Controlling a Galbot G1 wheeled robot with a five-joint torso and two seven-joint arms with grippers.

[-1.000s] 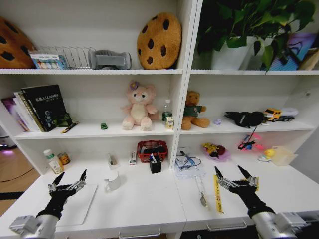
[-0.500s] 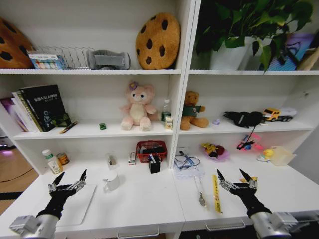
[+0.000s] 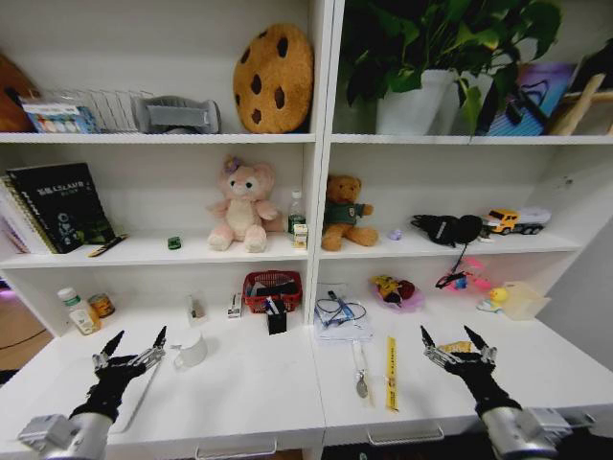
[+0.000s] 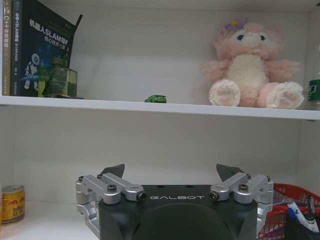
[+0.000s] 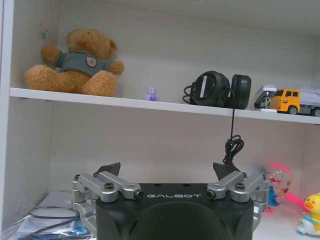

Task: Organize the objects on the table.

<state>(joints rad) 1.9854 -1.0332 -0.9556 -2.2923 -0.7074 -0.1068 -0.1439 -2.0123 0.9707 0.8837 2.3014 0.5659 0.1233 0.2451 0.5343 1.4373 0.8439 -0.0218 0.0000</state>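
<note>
My left gripper (image 3: 140, 335) (image 4: 171, 169) hovers open over the left end of the white table (image 3: 259, 383), above the silver-white laptop (image 3: 134, 395) lying flat there. Over the table's right end, my right gripper (image 3: 446, 333) (image 5: 166, 166) is also open and holds nothing. A tiny green toy car (image 3: 173, 243) (image 4: 155, 99) sits on the middle shelf, left of the pink plush. A dark pen (image 3: 106, 246) lies on that shelf by the books. A white-capped bottle (image 3: 69, 305) stands at the table's back left.
A white mug (image 3: 192, 350), a red basket (image 3: 271, 290), a black pen holder (image 3: 277, 322), a spoon (image 3: 359, 374) and a yellow strip (image 3: 391, 374) are on the table. A can (image 4: 12, 203) stands by the bottle. Shelves rise right behind the table.
The whole picture has slid left, so the camera has turned to the right. Both grippers stay open before me; the left holds its place, but the right has moved a little down and sideways.
</note>
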